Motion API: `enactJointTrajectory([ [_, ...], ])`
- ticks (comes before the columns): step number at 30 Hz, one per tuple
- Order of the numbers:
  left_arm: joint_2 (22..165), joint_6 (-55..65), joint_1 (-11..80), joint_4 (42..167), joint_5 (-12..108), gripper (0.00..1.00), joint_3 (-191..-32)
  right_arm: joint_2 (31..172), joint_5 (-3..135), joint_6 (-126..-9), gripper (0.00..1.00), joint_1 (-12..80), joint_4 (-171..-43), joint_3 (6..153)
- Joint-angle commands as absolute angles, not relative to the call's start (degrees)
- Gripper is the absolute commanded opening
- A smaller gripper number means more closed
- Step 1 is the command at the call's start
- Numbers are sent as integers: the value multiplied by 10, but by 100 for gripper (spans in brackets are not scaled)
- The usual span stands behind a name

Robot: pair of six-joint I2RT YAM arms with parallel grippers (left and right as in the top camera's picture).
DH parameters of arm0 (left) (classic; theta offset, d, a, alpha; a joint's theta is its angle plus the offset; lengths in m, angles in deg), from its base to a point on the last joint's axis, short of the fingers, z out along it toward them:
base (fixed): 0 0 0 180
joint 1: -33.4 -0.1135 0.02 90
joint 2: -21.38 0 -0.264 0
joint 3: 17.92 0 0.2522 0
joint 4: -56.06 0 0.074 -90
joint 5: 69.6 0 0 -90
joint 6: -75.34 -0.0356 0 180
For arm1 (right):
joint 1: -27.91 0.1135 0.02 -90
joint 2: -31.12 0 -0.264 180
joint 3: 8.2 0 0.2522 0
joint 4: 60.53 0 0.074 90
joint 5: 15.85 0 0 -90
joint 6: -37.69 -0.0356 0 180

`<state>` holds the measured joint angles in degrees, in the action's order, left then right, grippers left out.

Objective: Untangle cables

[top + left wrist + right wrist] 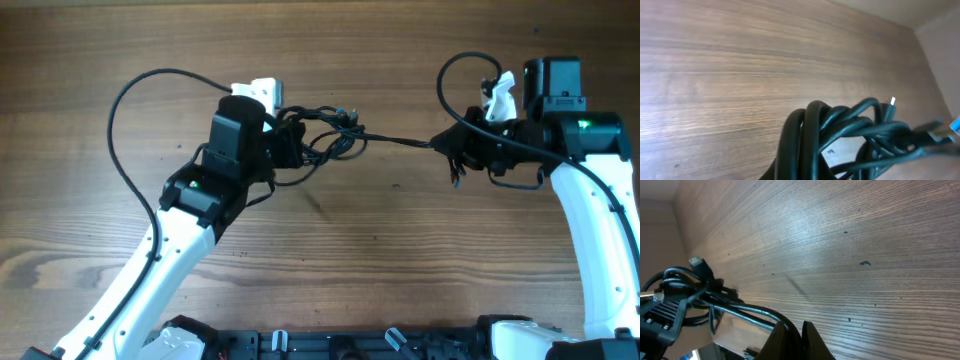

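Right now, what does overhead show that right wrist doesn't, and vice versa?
Overhead only: the full layout, with the left gripper buried in the tangle of cables and two strands stretched across to the right gripper.
Right wrist only: a close look at its fingers pinched shut on those strands, and a plug end standing clear of the tangle.
Both: the tangle, the stretched strands and the wooden table.

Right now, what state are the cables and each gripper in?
cables: tangled clump at the left gripper, two strands pulled straight across to the right gripper
left gripper: shut on the clump
right gripper: shut on the straight strands
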<state>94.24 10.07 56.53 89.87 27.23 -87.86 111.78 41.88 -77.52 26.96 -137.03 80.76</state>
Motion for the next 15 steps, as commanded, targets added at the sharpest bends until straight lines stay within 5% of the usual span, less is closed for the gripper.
enactJointTrajectory([
  [1, 926, 217, 496, 908, -129, 4, -878, 1115, 718, -781, 4, 212, -1392, 811],
  [5, 926, 254, 496, 920, -168, 4, -878, 1115, 663, -733, 4, 212, -1398, 811],
  [11, 926, 139, 496, 912, 102, 4, -878, 1115, 346, -515, 6, 221, -1350, 811],
  [15, 926, 3, 496, 909, 410, 4, -878, 1115, 243, -448, 38, 275, -1307, 811],
])
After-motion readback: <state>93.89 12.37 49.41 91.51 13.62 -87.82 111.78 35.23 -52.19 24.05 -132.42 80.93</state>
